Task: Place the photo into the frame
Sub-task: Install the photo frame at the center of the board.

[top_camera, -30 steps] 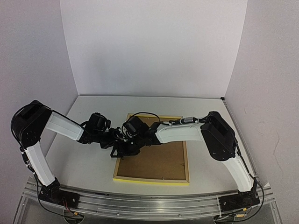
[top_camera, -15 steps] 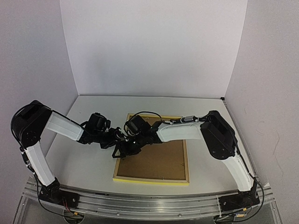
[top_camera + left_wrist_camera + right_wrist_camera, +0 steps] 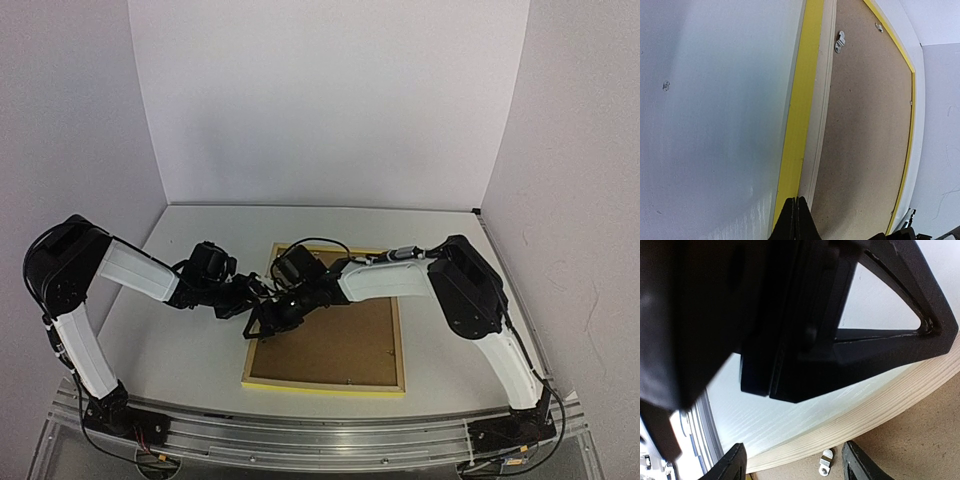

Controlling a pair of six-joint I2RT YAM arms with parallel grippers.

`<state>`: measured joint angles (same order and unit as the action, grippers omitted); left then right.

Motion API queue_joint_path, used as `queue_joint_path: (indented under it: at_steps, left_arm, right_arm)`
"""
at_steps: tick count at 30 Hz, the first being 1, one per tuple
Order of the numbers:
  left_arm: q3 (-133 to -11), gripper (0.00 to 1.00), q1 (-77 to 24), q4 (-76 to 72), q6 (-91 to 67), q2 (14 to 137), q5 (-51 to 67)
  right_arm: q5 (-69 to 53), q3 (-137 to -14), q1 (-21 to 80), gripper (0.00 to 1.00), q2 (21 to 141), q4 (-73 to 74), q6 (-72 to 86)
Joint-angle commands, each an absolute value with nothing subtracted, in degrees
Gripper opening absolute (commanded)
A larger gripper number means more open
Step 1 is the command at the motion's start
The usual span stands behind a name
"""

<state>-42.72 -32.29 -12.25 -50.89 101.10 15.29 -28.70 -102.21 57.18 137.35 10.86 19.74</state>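
From above, you have the frame lying face down on the white desk, just right of centre. Its brown backing board faces up, with a thin yellow border around it. Both arms reach in to its left edge. Up there the two black hands overlap so much that you can't separate their fingers. Your left hand comes in from the left, and your right hand reaches across the far part of the board and angles down.

The wrist cameras sort that out. On the left wrist view, your left hand's fingers are pressed flat together, with no gap and nothing visible between them. Their tips sit right over the line where the yellow face meets the pale bevelled inner lip. That view also gives you the textures: speckled, fibrous board and a smooth painted yellow strip. Two small silvery metal tabs sit at the board's far end, and the overhead barely shows them.

On the right wrist view, your right hand's two dark rounded fingertips stand well apart at the bottom of the picture. The jaws are wide and hold nothing. Between them you see bare pale wood with fine grain lines and a little metal clip on the board. The left hand's black body, with its triangular cut-out, fills most of that picture, close to the lens and blurred.
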Motion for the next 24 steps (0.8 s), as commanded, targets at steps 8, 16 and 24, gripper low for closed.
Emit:
queue_joint_path:
  at_steps: [8, 16, 24]
  left_arm:
    - [-41.4, 0.0, -33.8, -2.4, -52.7, 106.4, 16.2]
    - [-41.9, 0.0, -33.8, -2.1, -53.2, 107.5, 16.1]
    - [-41.8, 0.0, -33.8, -2.4, -53.2, 107.3, 16.0]
  right_arm:
    - [-39.8, -99.8, 63.2, 0.64, 145.6, 22.0, 7.9]
    - [-38.6, -97.8, 63.5, 0.63, 142.5, 22.0, 5.3]
    - [-24.2, -98.9, 63.3, 0.63, 137.3, 20.7, 13.0]
